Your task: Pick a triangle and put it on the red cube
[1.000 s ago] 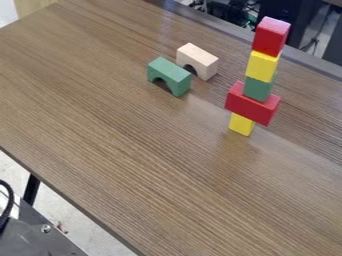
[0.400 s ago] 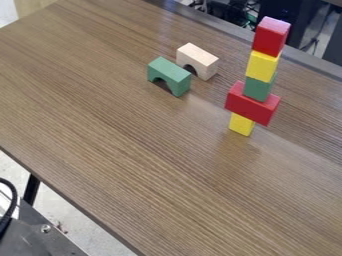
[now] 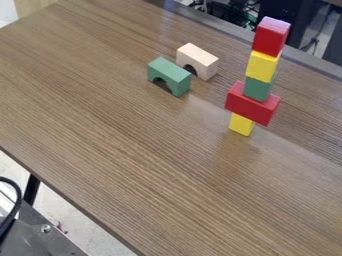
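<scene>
Here, the red cube (image 3: pixel 268 41) tops a tower (image 3: pixel 261 66); end effector's state, I cannot tell.

A brown wood-grain table (image 3: pixel 133 165) with a black leg (image 3: pixel 31 190) stands over pale floor (image 3: pixel 59 209), cables (image 3: pixel 234 6) behind it.

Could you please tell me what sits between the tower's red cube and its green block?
A yellow block, directly under the red cube, in the camera view.

Just past near edge of brown wood-grain table (image 3: pixel 133 150), here's thick black cable (image 3: pixel 18 200), curving in open bend! Cable part of robot's own body? Can't tell from here.
</scene>
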Motion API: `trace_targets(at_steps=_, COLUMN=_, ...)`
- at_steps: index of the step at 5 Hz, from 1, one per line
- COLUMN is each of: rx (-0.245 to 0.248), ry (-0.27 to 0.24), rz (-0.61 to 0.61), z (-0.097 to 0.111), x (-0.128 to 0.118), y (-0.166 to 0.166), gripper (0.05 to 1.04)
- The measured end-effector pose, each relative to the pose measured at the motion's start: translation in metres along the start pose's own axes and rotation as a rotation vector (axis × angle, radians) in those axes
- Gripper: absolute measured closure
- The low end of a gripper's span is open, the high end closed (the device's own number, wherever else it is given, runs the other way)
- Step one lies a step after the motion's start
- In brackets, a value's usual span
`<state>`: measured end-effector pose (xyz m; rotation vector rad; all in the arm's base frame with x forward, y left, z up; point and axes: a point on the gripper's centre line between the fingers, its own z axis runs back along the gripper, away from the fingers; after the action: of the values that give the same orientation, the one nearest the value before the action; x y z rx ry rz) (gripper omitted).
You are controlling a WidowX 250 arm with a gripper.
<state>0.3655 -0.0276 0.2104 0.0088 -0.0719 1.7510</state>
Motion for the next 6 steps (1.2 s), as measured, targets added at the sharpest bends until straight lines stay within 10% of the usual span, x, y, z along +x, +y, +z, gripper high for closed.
trace_targets(at_steps=6, rx=0.053, ry=-0.040, rz=-0.044, z=-0.030, x=-0.021, y=-0.001, gripper=0.549)
